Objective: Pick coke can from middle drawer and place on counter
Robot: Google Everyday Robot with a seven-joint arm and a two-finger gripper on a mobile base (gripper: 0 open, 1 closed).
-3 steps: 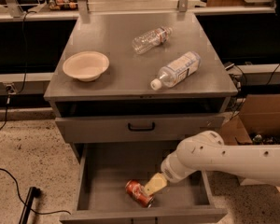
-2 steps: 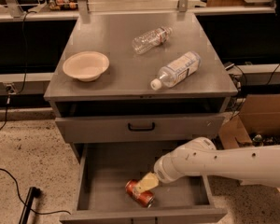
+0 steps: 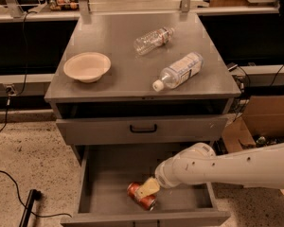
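The coke can point(image 3: 134, 190) lies on its side on the floor of the open middle drawer point(image 3: 106, 174), near the drawer's front edge. My gripper point(image 3: 147, 188) reaches in from the right on a white arm point(image 3: 217, 167) and sits right over the can, covering its middle. Red can ends show to either side of it. The counter point(image 3: 128, 70) is the grey cabinet top above.
On the counter are a cream bowl point(image 3: 87, 66) at the left and two clear plastic bottles point(image 3: 153, 39) point(image 3: 178, 71) lying on their sides. A shut drawer front with a black handle point(image 3: 143, 128) is above the open drawer. A cardboard box point(image 3: 267, 119) stands at the right.
My arm has moved left and the gripper has come down from the can's right side onto the can. The can has stayed in place.
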